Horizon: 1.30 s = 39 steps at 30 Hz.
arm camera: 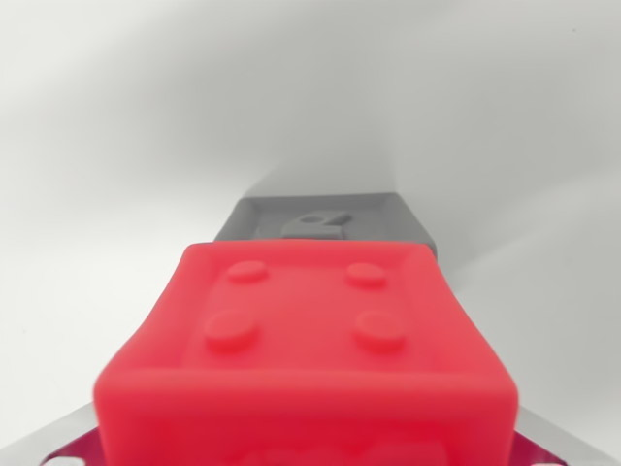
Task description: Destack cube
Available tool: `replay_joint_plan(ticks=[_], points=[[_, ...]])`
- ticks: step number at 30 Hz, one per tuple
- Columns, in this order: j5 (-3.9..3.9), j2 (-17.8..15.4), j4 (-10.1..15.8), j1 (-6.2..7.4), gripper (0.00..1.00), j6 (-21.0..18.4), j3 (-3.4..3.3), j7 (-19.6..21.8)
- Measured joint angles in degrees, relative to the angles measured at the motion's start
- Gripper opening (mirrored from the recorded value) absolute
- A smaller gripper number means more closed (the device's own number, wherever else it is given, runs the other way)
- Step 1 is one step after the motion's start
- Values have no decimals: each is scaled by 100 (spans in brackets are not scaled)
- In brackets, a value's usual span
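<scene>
From my seat the red cube [306,349] fills the lower middle of the wrist view, right up against the camera, with a grey cube [330,218] just behind it on the pale table [116,146]. I count two cubes, one of each colour, and four round studs on the red one's top face. It looks like light, rigid plastic with smooth, rather slippery sides, so I'd pinch it across two opposite flat walls (not the rounded corners). The gripper's jaws just show at the bottom corners, closed on the red cube
</scene>
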<state>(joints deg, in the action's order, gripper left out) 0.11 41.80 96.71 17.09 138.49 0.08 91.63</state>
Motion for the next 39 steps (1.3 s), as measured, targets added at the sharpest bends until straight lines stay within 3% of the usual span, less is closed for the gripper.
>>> replay_joint_plan(ticks=[39], points=[[0,-849,43,0,0,-790,0,0]])
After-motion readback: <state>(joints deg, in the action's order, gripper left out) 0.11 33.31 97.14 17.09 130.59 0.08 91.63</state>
